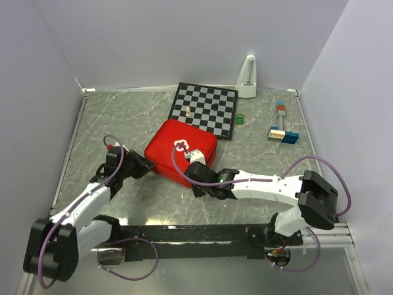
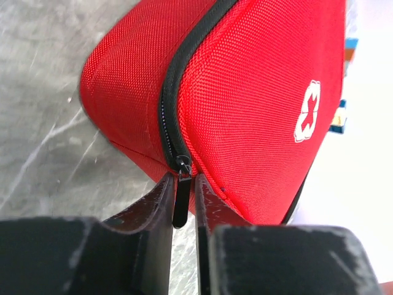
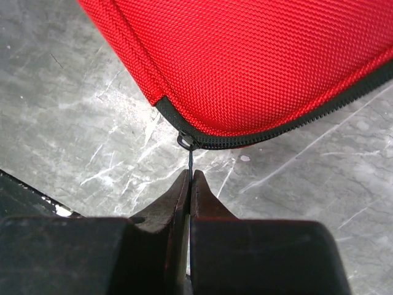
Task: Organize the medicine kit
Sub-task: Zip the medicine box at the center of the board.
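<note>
- Step (my read): opening the zip. The medicine kit (image 1: 177, 149) lies lid-up at the centre of the top view with its white cross showing, and it looks zipped shut.
- left gripper (image 2: 182, 187): pinched on the left zip pull (image 2: 181, 200) at the kit's lower-left corner. The black tab sits upright between the jaws.
- right gripper (image 3: 189, 179): clenched on the right zip pull (image 3: 191, 161), a thin tab hanging off the slider at the kit's bottom corner.
- Next move probably calls for running one slider along the track while the other arm anchors the case. The case is soft, so it may drag instead of unzipping.
- The track bends at each corner, so the pull direction must turn with it or the tab may slip out.
- Edges: the chessboard (image 1: 209, 106) is just above the kit (can't tell if they touch), with a chess piece (image 1: 188, 112) standing on it.
- Room: bare table (image 1: 107, 120) at left and lower centre. The blocks (image 1: 282, 134) at right are well apart.
</note>
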{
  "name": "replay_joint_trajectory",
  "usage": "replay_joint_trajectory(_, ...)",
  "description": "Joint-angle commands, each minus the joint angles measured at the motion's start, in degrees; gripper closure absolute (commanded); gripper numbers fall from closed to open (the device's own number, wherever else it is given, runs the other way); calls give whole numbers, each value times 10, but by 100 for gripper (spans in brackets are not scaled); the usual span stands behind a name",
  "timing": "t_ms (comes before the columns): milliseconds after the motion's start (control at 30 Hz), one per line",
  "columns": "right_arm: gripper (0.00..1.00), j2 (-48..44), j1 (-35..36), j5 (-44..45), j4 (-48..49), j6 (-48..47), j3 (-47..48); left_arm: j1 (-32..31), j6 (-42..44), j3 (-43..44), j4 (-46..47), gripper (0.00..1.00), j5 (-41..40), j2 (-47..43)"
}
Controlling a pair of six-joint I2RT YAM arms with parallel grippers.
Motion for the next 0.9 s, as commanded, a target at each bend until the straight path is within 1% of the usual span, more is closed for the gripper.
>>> replay_joint_trajectory(0,100,1,13,-1,-25,-11,16,22,76,57,19,85,-5,62)
replay_joint_trajectory(67,100,7,17,-6,-27,-16,22,32,84,66,30,88,14,88)
replay_joint_trajectory(100,100,8,19,-7,-28,-17,24,38,86,66,42,95,26,99)
replay_joint_trajectory(133,100,8,20,-8,-31,-17,27,41,86,66,52,99,33,108)
replay_joint_trajectory(233,100,5,23,0,-40,-16,29,47,84,61,77,99,43,124)
replay_joint_trajectory(467,100,-15,23,49,-89,-3,18,56,127,89,14,99,-27,119)
replay_joint_trajectory(633,100,-29,23,76,-104,-1,0,62,137,100,8,99,-34,131)
replay_joint_trajectory(867,100,-54,7,104,-122,-1,-23,68,140,98,15,99,-20,140)
